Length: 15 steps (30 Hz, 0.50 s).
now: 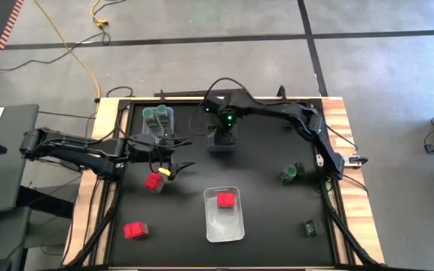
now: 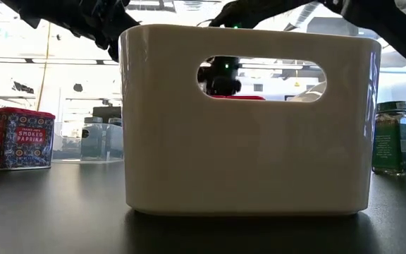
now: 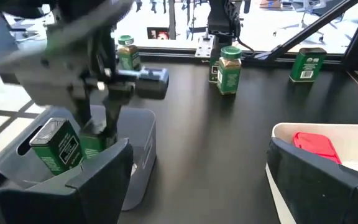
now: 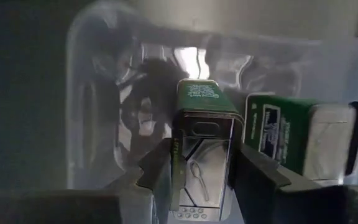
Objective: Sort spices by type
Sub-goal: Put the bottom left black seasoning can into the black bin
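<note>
Clear plastic bins are partly filled, so the sort is judged roughly half done; two green-lidded jars [image 1: 159, 114] are seen in the far-left bin [image 1: 158, 129]; one red packet [image 1: 226, 199] lies in the near middle bin [image 1: 224, 226]; a green tin [image 4: 202, 149] is held by the right gripper [image 1: 223, 140] inside the third bin [image 4: 98, 106] at the far middle of the table, beside another green tin [image 4: 284, 140] already lying there; the right fingers are clamped on the tin's two sides, tin upright between them and not yet let go; left unsorted, as far as shown: a red packet [image 1: 136, 230] at the near-left of the table, two green-lidded jars and a green tin on the right side, a dark box [image 1: 310, 226] at the near-right; another red packet [image 1: 154, 182] sits just beside and below the left gripper [image 1: 170, 170], between the jar bin and the packet bin; whether it is touched cannot be told from above; the left fingers are seen spread apart, nothing between them; in the low view a paprika tin [image 2: 20, 138] stands on the table off to the side of the white-looking bin [image 2: 249, 120]; remaining work is judged to be six pieces to bins.
</note>
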{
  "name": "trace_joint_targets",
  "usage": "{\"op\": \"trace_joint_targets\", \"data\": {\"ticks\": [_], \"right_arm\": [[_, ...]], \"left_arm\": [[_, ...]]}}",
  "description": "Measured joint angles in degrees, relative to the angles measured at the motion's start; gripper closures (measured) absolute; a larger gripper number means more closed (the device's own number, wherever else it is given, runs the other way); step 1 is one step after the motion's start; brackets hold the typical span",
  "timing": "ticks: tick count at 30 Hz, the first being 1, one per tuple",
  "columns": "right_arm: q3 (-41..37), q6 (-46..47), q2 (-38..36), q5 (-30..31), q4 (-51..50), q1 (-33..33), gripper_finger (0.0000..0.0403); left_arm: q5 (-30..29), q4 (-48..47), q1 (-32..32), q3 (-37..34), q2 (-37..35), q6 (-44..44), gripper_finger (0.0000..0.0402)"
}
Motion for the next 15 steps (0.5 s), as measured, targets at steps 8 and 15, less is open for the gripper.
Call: {"op": "trace_joint_targets", "data": {"ticks": [8,15], "right_arm": [[0.04,-1.86,1.42,3.96,-0.29,-0.18,0.0241],[0.04,-3.18,2.00,4.00,0.75,-0.13,0.0240]], "left_arm": [[-0.15,-1.27,0.00,0.02,0.00,-0.03,0.0050],[-0.84,-1.40,0.00,0.02,0.00,-0.32,0.0050]]}}
